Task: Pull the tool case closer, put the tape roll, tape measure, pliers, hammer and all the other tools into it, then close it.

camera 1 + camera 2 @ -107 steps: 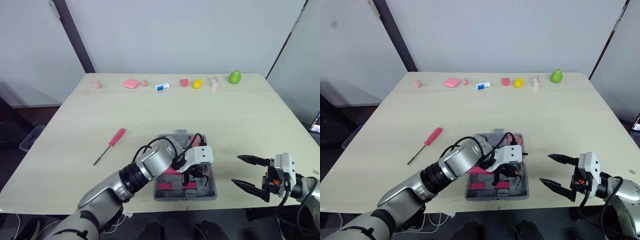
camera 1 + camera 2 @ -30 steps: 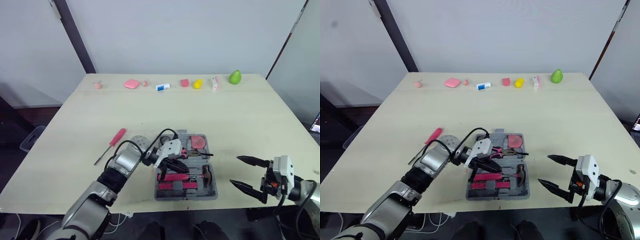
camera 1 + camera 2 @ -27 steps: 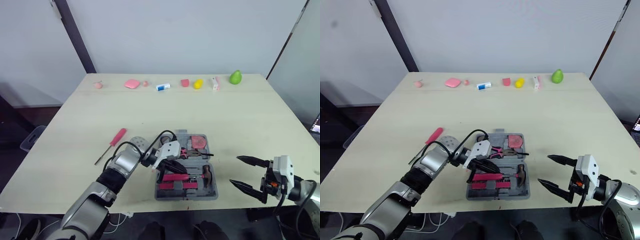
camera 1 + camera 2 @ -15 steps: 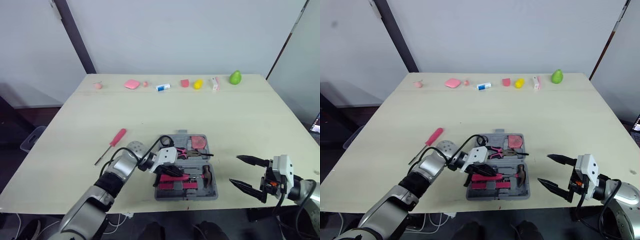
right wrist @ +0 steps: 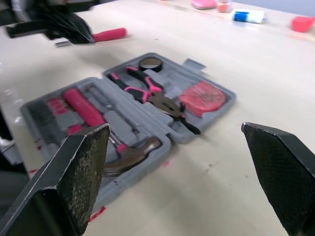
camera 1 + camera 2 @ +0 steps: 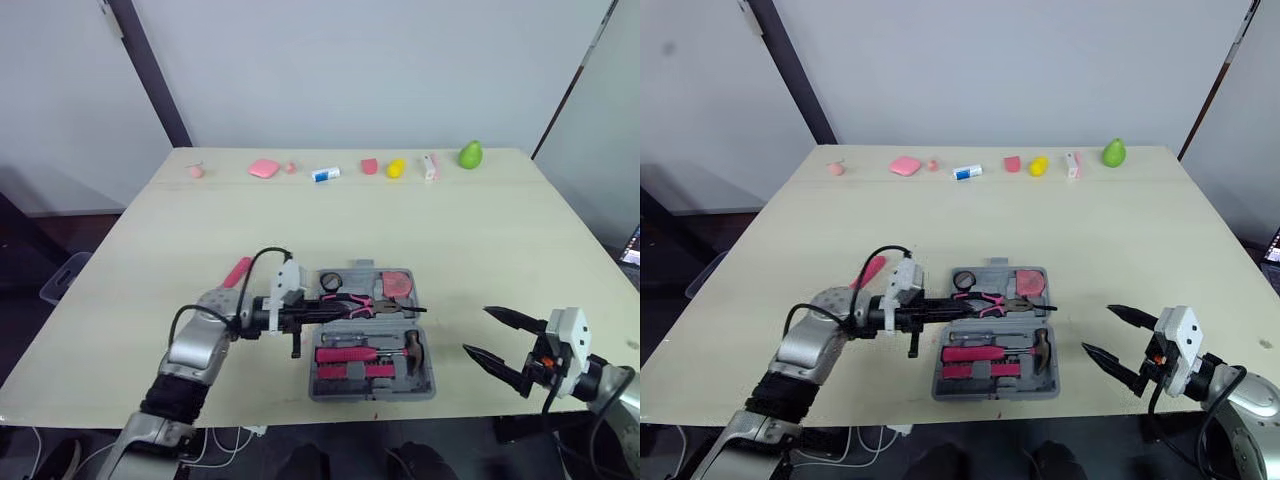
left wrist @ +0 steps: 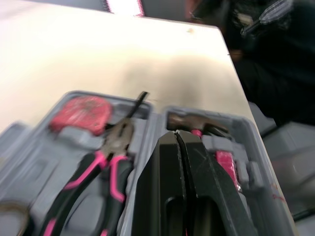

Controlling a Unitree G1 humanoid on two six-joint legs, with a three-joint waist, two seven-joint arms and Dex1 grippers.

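Note:
The grey tool case (image 6: 424, 380) lies open near the table's front edge. Its back half holds the black tape roll (image 6: 331, 281), pink-handled pliers (image 6: 352, 301) and red tape measure (image 6: 398, 283). In the front half lie the hammer (image 6: 411, 346) and a pink-handled tool (image 6: 345, 354). My left gripper (image 6: 340, 311) is shut and holds nothing; it hovers at the case's left edge, over the pliers' handles (image 7: 96, 169). A pink screwdriver (image 6: 237, 270) lies on the table, partly behind my left arm. My right gripper (image 6: 478, 330) stands wide open to the right of the case.
Along the table's far edge runs a row of small items: pink pieces (image 6: 264, 167), a blue-and-white tube (image 6: 324, 174), a yellow piece (image 6: 396, 167) and a green pear (image 6: 470, 154). The case sits close to the table's front edge (image 6: 300, 417).
My left arm has drawn back to the left out of the case, its gripper now shut at the case's left edge. The tape roll in the back pocket is uncovered. My right gripper shifted slightly.

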